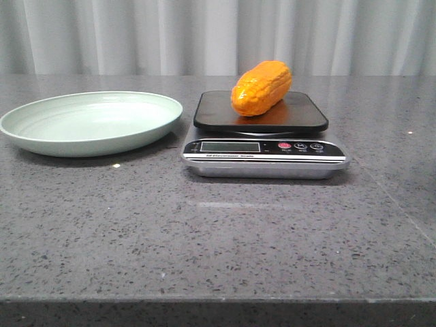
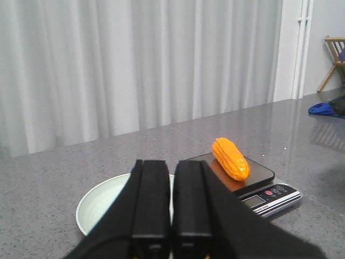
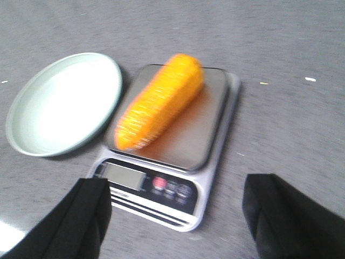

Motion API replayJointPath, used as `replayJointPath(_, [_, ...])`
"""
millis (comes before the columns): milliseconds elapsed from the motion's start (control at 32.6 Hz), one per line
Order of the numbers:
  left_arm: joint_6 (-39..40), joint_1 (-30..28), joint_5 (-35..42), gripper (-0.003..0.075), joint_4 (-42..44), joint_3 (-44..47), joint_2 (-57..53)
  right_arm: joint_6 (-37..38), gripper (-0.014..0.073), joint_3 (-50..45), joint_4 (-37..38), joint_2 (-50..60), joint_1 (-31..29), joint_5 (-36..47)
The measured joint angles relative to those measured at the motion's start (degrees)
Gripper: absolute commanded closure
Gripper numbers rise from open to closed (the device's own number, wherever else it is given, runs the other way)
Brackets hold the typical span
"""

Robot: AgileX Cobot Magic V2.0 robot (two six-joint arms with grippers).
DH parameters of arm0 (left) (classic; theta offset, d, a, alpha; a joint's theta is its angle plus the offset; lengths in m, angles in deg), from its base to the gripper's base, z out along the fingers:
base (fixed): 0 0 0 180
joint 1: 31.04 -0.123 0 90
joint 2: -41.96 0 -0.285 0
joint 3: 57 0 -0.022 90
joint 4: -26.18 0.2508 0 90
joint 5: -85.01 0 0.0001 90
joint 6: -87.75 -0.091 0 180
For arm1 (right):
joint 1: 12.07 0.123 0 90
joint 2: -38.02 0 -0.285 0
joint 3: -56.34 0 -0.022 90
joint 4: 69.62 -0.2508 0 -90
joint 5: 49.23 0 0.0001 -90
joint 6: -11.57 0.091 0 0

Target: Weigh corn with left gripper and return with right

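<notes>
One stubby, glossy orange-yellow plastic corn cob (image 1: 261,88) lies at a slant on the dark platform of the silver digital kitchen scale (image 1: 264,158), which stands on the speckled grey stone desk (image 1: 204,238) just beside the pale green round plate (image 1: 88,122). The left hand (image 2: 171,208) is clenched, its black fingers (image 2: 150,199) pressed together and well clear of the scale. The right hand (image 3: 173,208) is spread wide, empty, hovering above the scale's front edge. To return the cob well, I judge it should close across the cob's short width (gripping along the length risks a roll), then lift straight up. The scale's small label is too blurred to read, and its display looks blank.
</notes>
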State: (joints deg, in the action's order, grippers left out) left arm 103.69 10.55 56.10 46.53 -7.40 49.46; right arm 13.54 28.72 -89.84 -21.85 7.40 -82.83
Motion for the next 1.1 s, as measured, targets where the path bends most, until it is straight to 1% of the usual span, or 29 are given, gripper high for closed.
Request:
replayJointPath(123, [0.0, 0.0, 0.0, 0.0594, 0.0, 0.0, 0.0, 2.8, -0.0008, 9.2, -0.2, -9.5, 3.4, -3.8])
replayJointPath(245, [0.0, 0.0, 0.0, 0.0594, 0.0, 0.0, 0.0, 7.6, -0.0008, 19.8, 1.3, -19.5, 5.4, -8.9])
replayJointPath(399, [0.0, 0.0, 0.0, 0.0594, 0.0, 0.0, 0.0, 20.0, -0.0008, 32.6, 10.7, -30.5, 7.8, -18.5])
replayJointPath(491, [0.0, 0.0, 0.0, 0.0594, 0.0, 0.0, 0.0, 29.3, -0.0008, 40.3, 18.8, -36.1, 10.2, -24.6])
replayJointPath(614, [0.0, 0.0, 0.0, 0.0594, 0.0, 0.0, 0.0, 38.2, -0.0008, 47.1, 26.8, -41.8, 13.3, -31.3])
replayJointPath(736, [0.0, 0.0, 0.0, 0.0594, 0.0, 0.0, 0.0, 44.0, -0.0008, 50.9, 31.2, -46.3, 15.1, -36.1])
replayJointPath(859, [0.0, 0.0, 0.0, 0.0594, 0.0, 0.0, 0.0, 47.7, -0.0008, 51.9, 32.6, -49.8, 15.4, -36.8])
replayJointPath(1105, [0.0, 0.0, 0.0, 0.0594, 0.0, 0.0, 0.0, 50.1, -0.0008, 52.0, 32.6, -54.2, 15.4, -37.0])
